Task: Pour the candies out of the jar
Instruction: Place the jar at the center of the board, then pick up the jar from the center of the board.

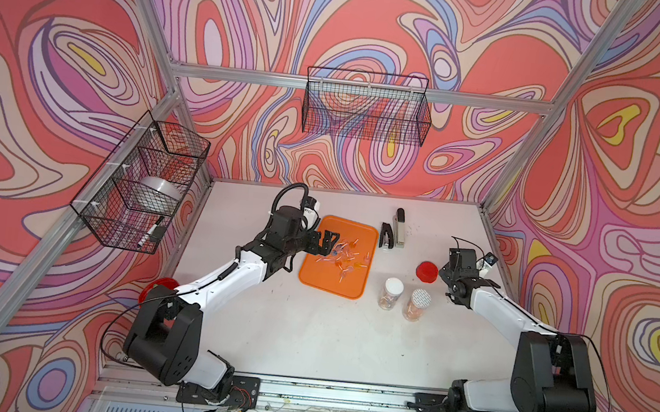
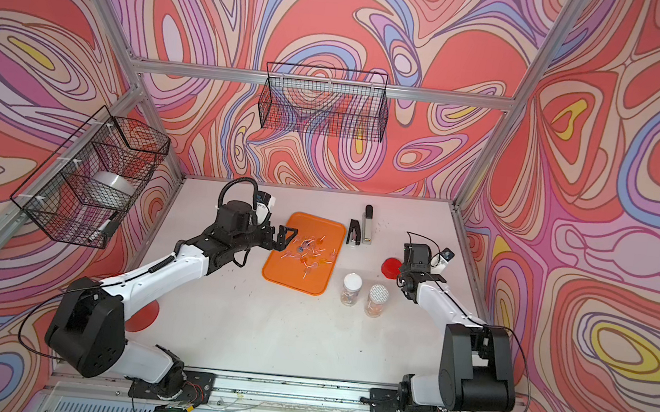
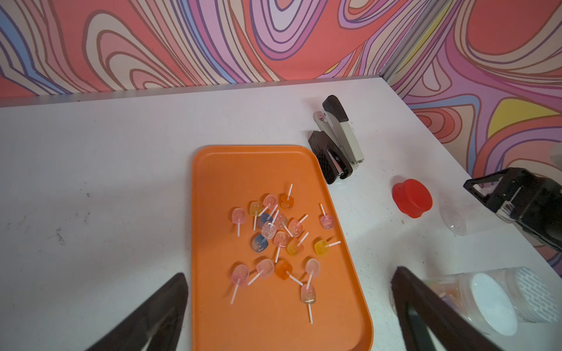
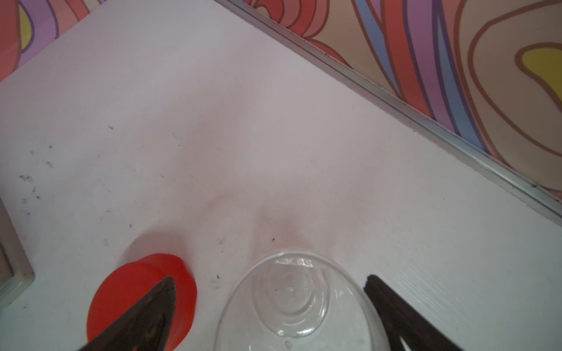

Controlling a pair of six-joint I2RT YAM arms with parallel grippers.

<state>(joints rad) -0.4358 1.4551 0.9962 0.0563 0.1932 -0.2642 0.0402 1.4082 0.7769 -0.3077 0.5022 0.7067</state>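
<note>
Several candies (image 3: 273,237) in pink, orange, yellow and blue, each with a short white stick, lie scattered on the orange tray (image 3: 273,328); both top views show them (image 1: 345,259) (image 2: 310,255). My left gripper (image 3: 289,272) (image 1: 326,242) hovers open over the tray's left edge, with nothing between its fingers. In the right wrist view the clear jar (image 4: 292,304) is empty, and it rests on the table between the spread fingers of my right gripper (image 4: 270,279), with a gap on the left side only. The left wrist view shows the jar (image 3: 454,220) beside that gripper.
A red lid (image 1: 426,271) (image 4: 133,291) lies next to the empty jar. Two filled jars stand near the tray, one white-lidded (image 1: 392,293) and one foil-sealed (image 1: 418,304). Two staplers (image 1: 394,232) lie behind them. Wire baskets hang on the back wall (image 1: 368,106) and the left wall (image 1: 142,187).
</note>
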